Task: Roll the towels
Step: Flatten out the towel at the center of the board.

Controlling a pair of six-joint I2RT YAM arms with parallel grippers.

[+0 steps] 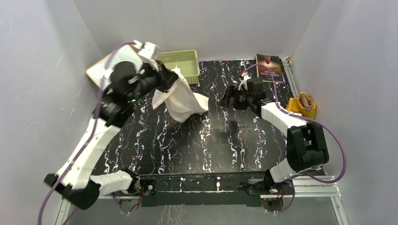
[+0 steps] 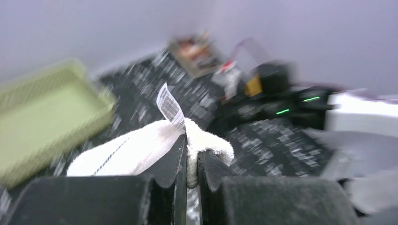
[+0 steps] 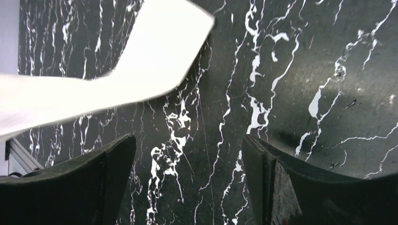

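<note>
1. The left gripper [image 1: 170,72] is pinching the tagged edge of the white terry towel [image 1: 184,99], its jaws nearly closed on the cloth, just beside the green basket [image 1: 180,60].
2. The towel is hanging lengthwise, trailing toward the right arm above the marble table [image 1: 211,140] (not yet laid flat).
3. The right gripper [image 1: 231,98] is hovering wide open and empty, nearer that loose end.

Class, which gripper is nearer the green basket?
Left. The left gripper, clamping the white towel, hangs beside the basket; the right gripper hovers open farther right.
</note>
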